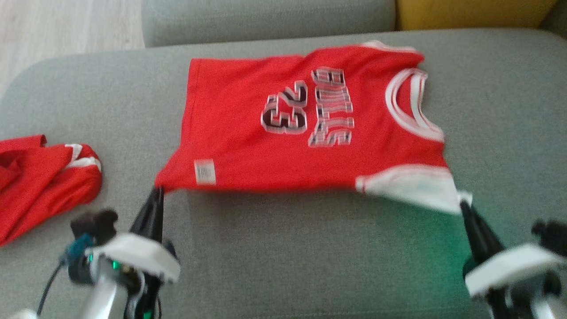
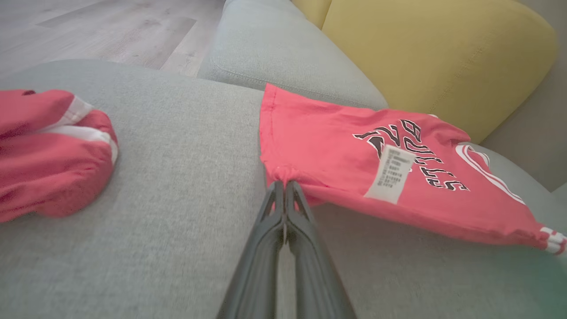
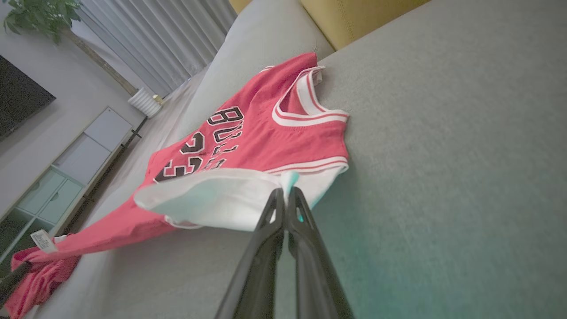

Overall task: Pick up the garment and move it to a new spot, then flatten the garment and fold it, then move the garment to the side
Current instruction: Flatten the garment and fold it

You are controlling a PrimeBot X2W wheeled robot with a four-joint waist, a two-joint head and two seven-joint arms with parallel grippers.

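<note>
Grey sofa seat (image 1: 288,252) holds red jersey (image 1: 239,128); left gripper (image 1: 158,191) clamped on its near hem corner, right gripper (image 1: 464,204) clamped on its near white armhole edge, cloth stretched between them

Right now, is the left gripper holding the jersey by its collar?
No, the left gripper is shut on the jersey at a hem corner near the white label, far from the collar.

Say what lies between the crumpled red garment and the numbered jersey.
Bare grey cushion as far as the jersey; head and left wrist views show it.
</note>
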